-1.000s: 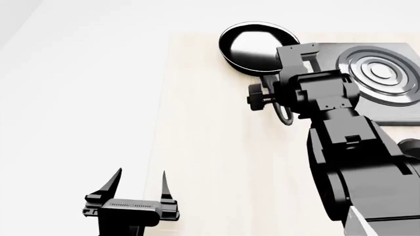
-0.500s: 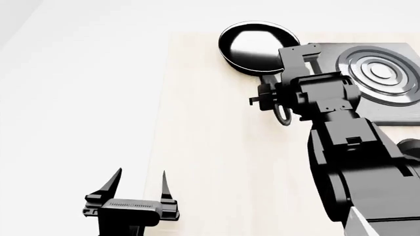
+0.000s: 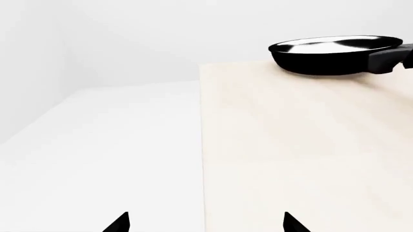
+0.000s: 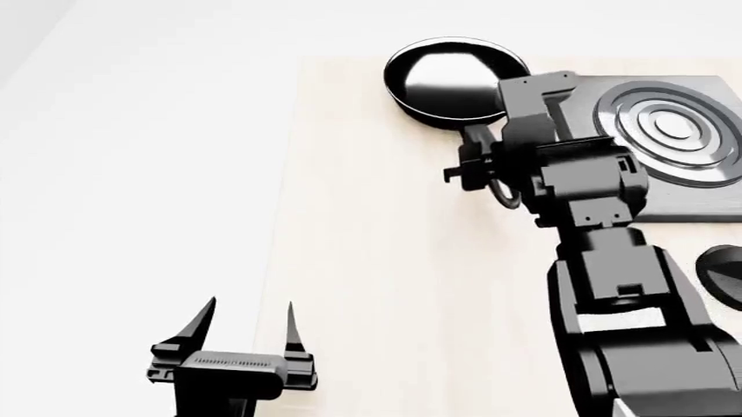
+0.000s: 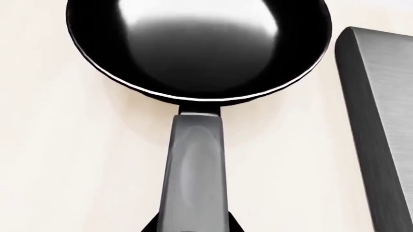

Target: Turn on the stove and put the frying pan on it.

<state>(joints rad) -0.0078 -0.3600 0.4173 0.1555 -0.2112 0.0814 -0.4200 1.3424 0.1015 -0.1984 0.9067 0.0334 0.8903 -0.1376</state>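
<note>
Pale wooden tabletop [image 3: 290,145] lies before my left gripper [image 3: 205,223], whose fingers stand open, holding nothing; the round black frying pan with shiny inside [image 3: 332,53] is far ahead of them. From my head, my right gripper [image 4: 481,169] sits over the pan's handle, beside the dark-grey square stove [image 4: 666,130]. At my right wrist, the long grey-black handle [image 5: 195,169] runs between my fingers; I cannot tell if they grip.

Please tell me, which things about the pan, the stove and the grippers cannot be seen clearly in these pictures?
- Right gripper: head view, its own arm covers the jaws; grip on the frying pan handle unclear.
- Stove: head view, right edge cuts it off.
- Knob: head view, half cropped; setting unreadable.
- Left gripper: wrist view shows only the tips.
</note>
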